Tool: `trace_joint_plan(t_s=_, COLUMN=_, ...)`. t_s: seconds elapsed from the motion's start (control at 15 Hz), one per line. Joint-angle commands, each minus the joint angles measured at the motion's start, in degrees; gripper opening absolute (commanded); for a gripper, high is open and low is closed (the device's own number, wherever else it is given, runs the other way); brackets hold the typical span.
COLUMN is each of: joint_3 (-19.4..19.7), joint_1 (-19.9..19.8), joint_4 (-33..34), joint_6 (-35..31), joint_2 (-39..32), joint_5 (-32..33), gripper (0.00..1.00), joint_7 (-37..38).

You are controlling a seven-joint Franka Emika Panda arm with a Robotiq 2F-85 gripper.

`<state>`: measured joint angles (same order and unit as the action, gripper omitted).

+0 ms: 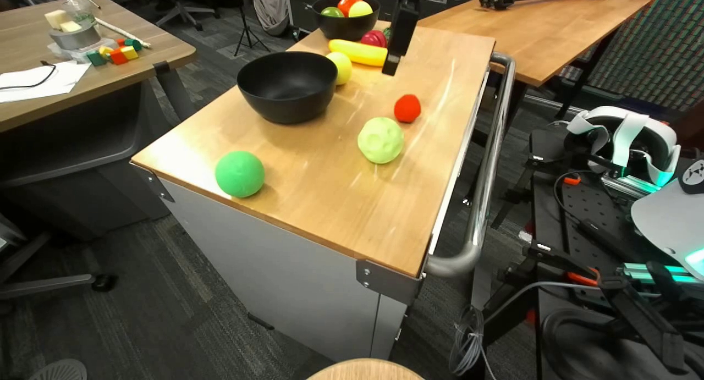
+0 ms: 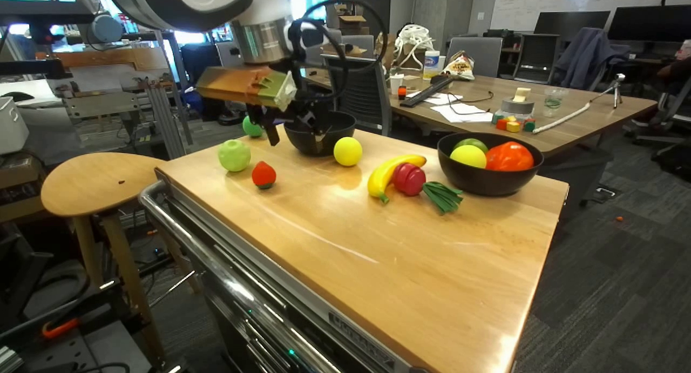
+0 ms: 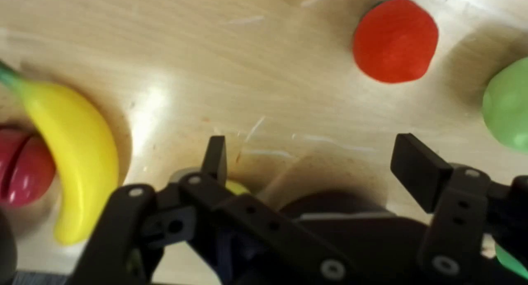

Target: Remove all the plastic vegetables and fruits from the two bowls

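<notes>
1. Evidently between picks, judging by jaws spread wide above the table [image 2: 334, 243] and pinching nothing.
2. Probably finished with the left bowl [image 1: 289, 94], bare inside in an exterior view; loose on the table: yellow banana [image 2: 386, 172], bright green ball [image 1: 240, 174], pale green ball [image 1: 380, 140] and small red piece [image 1: 407, 108].
3. Still to unload: the right bowl [image 2: 488, 181], with glossy red piece [image 2: 513, 157], yellow ball [image 2: 468, 157] and dark green piece [image 2: 472, 143] inside.
4. Next, likely: move there, lower around one piece without nudging the others, squeeze, lift.
</notes>
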<state>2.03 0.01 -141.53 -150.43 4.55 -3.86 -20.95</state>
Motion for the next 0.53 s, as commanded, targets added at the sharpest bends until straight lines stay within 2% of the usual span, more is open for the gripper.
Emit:
trace_joint_plan(t_s=0.0, joint_3=2.56, joint_1=-0.45, joint_4=5.19, joint_6=2.68, joint_2=5.88, joint_5=-2.88, gripper=1.00, joint_7=-5.79)
trace_joint_plan(t_s=0.2, joint_3=6.42, joint_1=-0.78, joint_4=15.56, joint_6=8.38, joint_2=3.57, joint_5=-7.33, gripper=1.00, joint_7=-5.28)
trace_joint_plan(t_s=0.33, joint_3=8.14, joint_1=-2.32, joint_4=23.58, joint_6=13.35, joint_2=-0.53, joint_5=-7.32, gripper=1.00, joint_7=-2.69)
trace_joint_plan(t_s=0.4, joint_3=6.76, joint_1=-1.65, joint_4=15.63, joint_6=9.20, joint_2=4.13, joint_5=-5.93, gripper=1.00, joint_7=-3.47)
trace_joint_plan(t_s=0.47, joint_3=7.36, joint_1=-2.46, joint_4=18.52, joint_6=11.27, joint_2=3.09, joint_5=-5.99, gripper=1.00, joint_7=-3.37)
